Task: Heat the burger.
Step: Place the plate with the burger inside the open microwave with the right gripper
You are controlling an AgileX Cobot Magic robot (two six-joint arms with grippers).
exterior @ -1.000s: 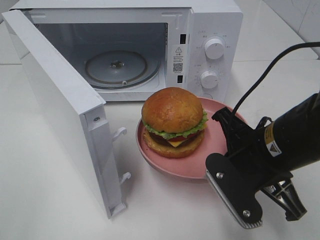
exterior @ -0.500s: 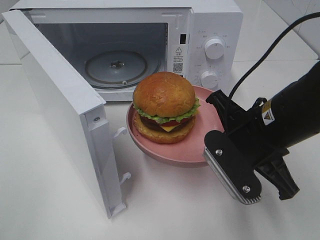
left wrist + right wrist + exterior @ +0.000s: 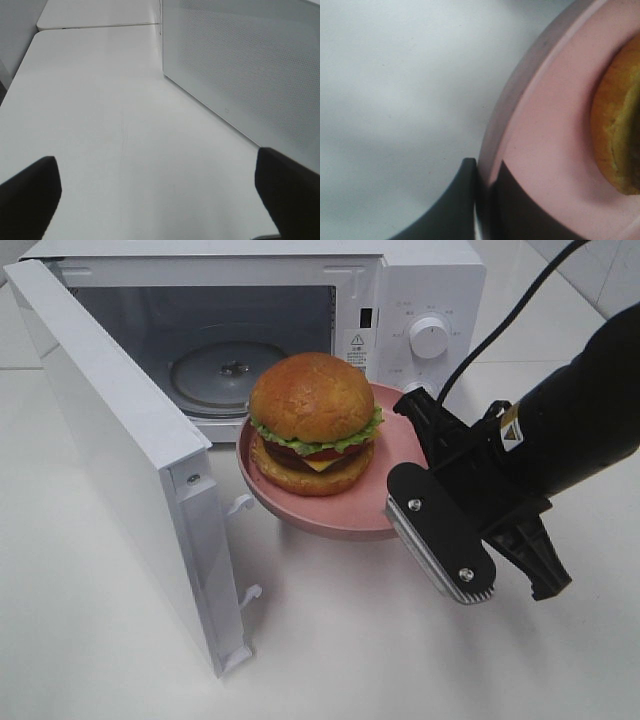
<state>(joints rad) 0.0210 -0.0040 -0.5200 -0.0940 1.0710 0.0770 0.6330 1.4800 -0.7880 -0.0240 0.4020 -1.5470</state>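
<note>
My right tool (image 3: 408, 408) is clamped on the right rim of the pink plate (image 3: 300, 518), which appears raised off the counter (image 3: 350, 660) at the centre of the frame, just in front of the open microwave (image 3: 425, 285). The burger (image 3: 312, 410) sits on the plate, left of my grip.

The hold is a thin pinch at one edge, and I judge that to be the weak point: the loaded plate could sag or twist in the jaws, and the tall burger could slide or shed its top bun.

The open door (image 3: 120, 440) stands along the left of the frame, its latch hooks (image 3: 240, 505) close below the plate's left rim. The plate could clip either on the way to the glass turntable (image 3: 232, 370) at upper left. The bun might also brush the top of the opening.

My left tool (image 3: 159, 187) hangs spread wide and empty over bare counter beside the door's outer face.
</note>
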